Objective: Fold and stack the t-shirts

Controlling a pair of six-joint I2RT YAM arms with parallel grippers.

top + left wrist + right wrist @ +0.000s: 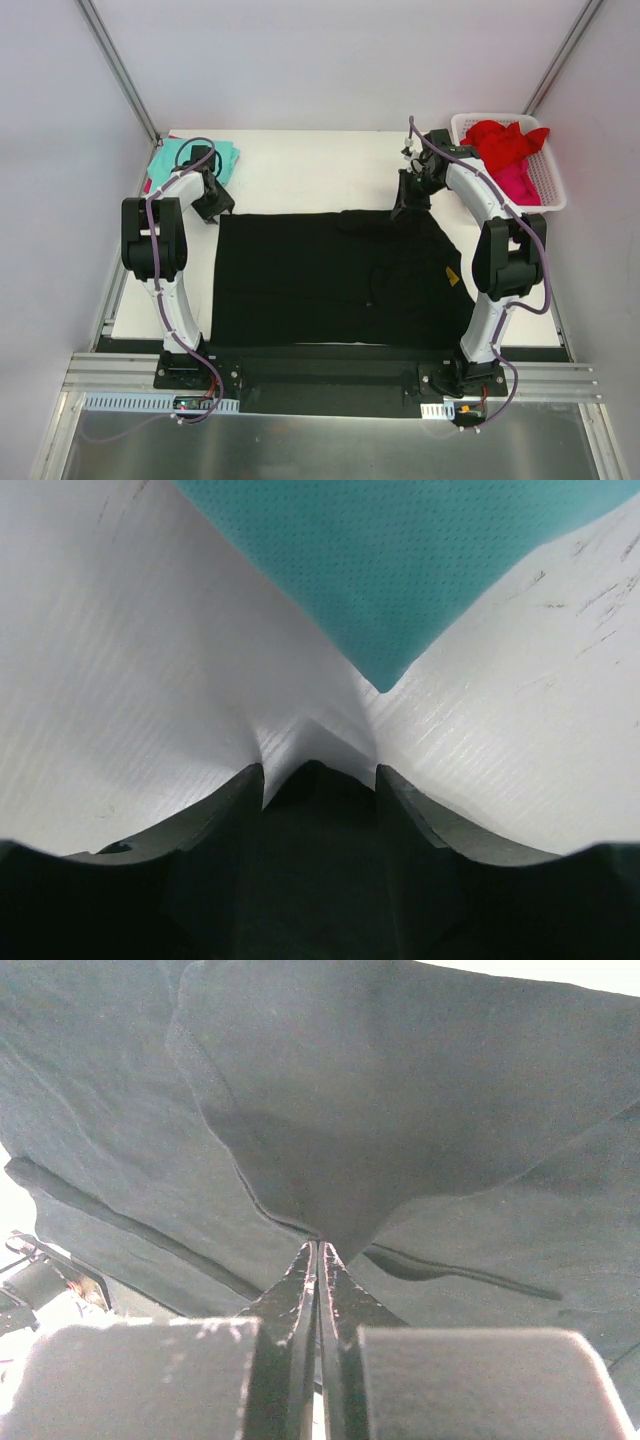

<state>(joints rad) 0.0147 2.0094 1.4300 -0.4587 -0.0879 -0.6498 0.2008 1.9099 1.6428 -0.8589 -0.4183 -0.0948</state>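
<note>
Black t-shirt (pixel 330 275) is the nearest thing, spread mostly flat across the middle of the white tabletop (pixel 300 165), with its near hem running along the edge by the arm bases. Go to its far right edge and you hit the right jaws, squeezed fully together on a fold of that black cloth. From the right wrist view the fabric tents up straight off the tips, so it's a proper pinch.

Over at the shirt's far left corner the left jaws are only partway open, with that black corner in the gap between the tips and nothing clamped. Can't tell if they're touching the black edge or just sitting around it. Just past them a corner of the teal t-shirt (pixel 400 560) points back toward that gap, in front of the tips rather than between them.

Farthest back on the right is the white slotted basket (pixel 552 190), with the red t-shirt (pixel 505 140) heaped over the pink t-shirt (pixel 515 183).
</note>
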